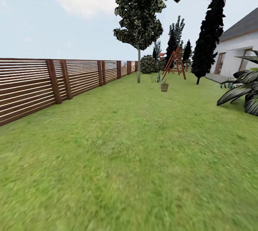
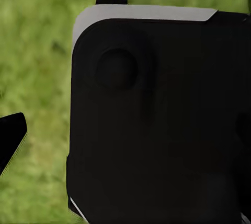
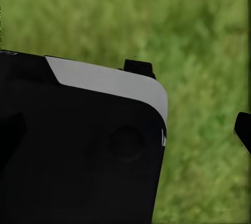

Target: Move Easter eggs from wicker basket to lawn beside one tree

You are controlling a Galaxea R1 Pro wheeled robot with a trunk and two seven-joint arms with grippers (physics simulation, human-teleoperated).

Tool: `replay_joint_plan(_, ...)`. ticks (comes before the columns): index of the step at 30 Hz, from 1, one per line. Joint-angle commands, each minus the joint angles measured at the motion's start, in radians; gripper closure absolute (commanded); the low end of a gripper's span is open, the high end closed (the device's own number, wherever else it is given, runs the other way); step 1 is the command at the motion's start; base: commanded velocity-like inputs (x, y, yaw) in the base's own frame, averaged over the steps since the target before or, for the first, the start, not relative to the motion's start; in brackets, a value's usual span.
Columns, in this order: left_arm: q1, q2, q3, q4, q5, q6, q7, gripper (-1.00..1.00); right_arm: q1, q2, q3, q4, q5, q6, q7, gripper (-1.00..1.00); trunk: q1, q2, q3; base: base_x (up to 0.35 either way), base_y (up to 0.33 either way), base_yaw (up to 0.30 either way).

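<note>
Head view: a wide lawn [image 1: 129, 159] of mottled green grass runs from the foreground to the far end of the garden. A brown slatted wooden fence [image 1: 53, 82] borders it on the left and recedes toward the back. Far down the lawn stands a small wicker basket [image 1: 164, 86], upright on the grass; its contents are too small to make out. Just left of the basket and slightly farther back rises a tree [image 1: 138, 64] with a slim bare trunk and a dark leafy crown. Behind the basket stands a wooden swing frame [image 1: 174, 63]; to its right are a dark columnar tree [image 1: 209, 41] and a white house [image 1: 238, 50]. A spiky striped plant [image 1: 243, 89] sits at the right edge, near the camera.

Wrist views: each shows a black housing with a grey upper edge over blurred grass. A dark fingertip [image 2: 10, 138] appears on the left arm and another dark fingertip [image 3: 243, 130] on the right; whether either pincer is open or closed cannot be told.
</note>
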Motion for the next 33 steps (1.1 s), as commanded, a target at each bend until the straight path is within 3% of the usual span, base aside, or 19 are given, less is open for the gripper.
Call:
replay_joint_plan(1,0.001,0.000,-0.001,-0.005,0.010,0.008,-0.002,-1.00,-0.001,0.000,0.003,0.001,0.007,-0.003,0.000,-1.00,0.001,0.000,-0.001,0.341,0.000,0.000)
replay_joint_plan(26,0.001,0.000,-0.001,-0.005,0.010,0.008,-0.002,-1.00,-0.001,0.001,0.003,0.001,0.007,-0.003,0.000,-1.00,0.001,0.000,0.011,0.341,0.000,0.000)
replay_joint_plan(33,0.001,0.000,-0.001,-0.005,0.011,0.008,-0.002,-1.00,-0.001,0.002,0.004,0.001,0.007,-0.003,0.000,-1.00,0.001,0.000,0.011,0.341,0.000,-0.211)
